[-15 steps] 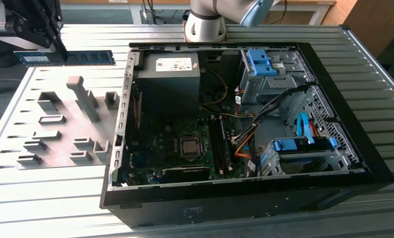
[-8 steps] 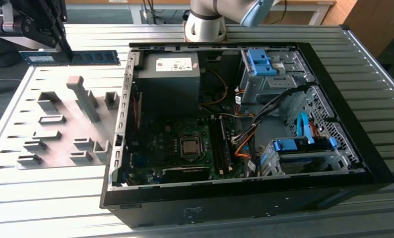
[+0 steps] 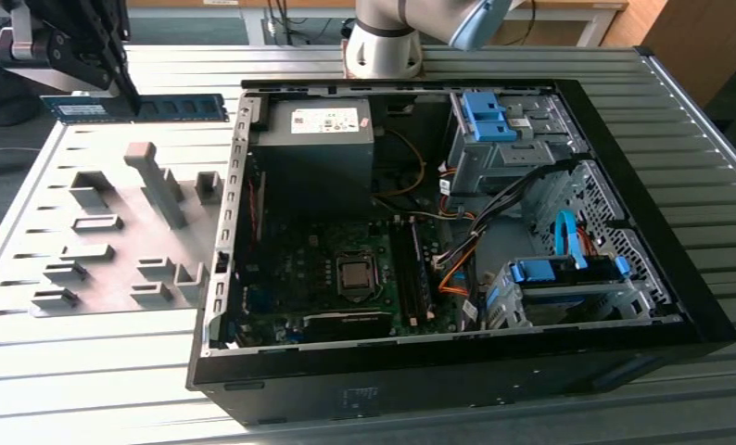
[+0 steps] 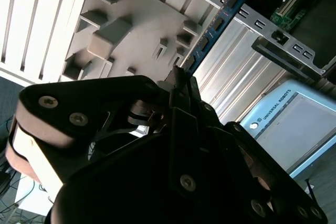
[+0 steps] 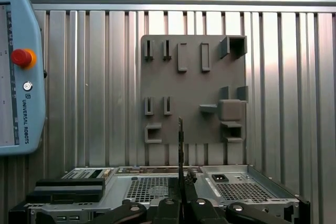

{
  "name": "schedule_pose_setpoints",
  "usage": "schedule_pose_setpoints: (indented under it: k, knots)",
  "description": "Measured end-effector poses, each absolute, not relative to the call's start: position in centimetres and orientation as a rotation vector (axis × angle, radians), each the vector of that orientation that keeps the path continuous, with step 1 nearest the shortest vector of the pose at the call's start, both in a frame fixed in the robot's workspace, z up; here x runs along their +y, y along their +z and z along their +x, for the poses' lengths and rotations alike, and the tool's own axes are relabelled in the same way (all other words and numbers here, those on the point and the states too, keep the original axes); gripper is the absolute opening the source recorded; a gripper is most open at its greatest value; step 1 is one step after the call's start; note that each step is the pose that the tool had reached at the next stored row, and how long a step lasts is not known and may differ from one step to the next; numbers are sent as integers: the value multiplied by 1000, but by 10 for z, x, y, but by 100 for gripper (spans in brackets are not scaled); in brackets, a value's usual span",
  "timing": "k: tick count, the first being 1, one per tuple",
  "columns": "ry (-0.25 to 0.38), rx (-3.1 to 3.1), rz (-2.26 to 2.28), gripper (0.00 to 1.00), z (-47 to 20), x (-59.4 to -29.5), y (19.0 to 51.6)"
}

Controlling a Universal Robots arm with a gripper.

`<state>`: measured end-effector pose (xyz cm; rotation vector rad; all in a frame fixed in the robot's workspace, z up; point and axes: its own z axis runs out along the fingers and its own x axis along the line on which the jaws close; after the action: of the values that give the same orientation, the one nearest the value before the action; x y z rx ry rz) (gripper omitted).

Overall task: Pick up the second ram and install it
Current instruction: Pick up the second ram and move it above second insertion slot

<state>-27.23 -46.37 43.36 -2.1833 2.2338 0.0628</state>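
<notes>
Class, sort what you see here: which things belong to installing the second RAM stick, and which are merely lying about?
Belonging to the job: the second ram, clamped in the tool; the open computer case with its motherboard.

Lying about: the grey fixture plate; the control pendant; the blue drive brackets.

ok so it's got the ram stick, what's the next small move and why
Probably carry the ram stick toward the exterior view's right, over the open computer case. The end effector holds it near the grey fixture plate, outside the case and well away from the memory slots inside.
</notes>
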Motion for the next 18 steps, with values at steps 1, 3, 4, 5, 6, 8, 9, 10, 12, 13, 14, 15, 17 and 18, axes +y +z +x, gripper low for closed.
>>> schedule_pose_setpoints:
  k: [1, 3, 4, 5, 6, 8, 9, 10, 12, 13, 14, 15, 17, 18]
  knots:
    - [63, 2234, -2183, 14, -270, -464, 434]
    - [63, 2234, -2183, 14, -265, -464, 434]
    - [63, 2234, -2183, 14, -262, -464, 434]
    - [63, 2234, -2183, 14, -259, -464, 434]
    - [63, 2234, -2183, 14, -257, -464, 434]
    - [63, 2234, -2183, 14, -251, -464, 434]
    - [63, 2234, -2183, 14, -249, -464, 434]
    - [63, 2234, -2183, 14, -246, -464, 434]
    - [63, 2234, -2183, 14, -241, -464, 434]
    - [63, 2234, -2183, 14, -239, -464, 434]
    - [63, 2234, -2183, 14, -236, -464, 434]
    - [63, 2234, -2183, 14, -234, -464, 434]
    - [63, 2234, -2183, 14, -228, -464, 434]
    - [63, 2234, -2183, 14, -226, -464, 434]
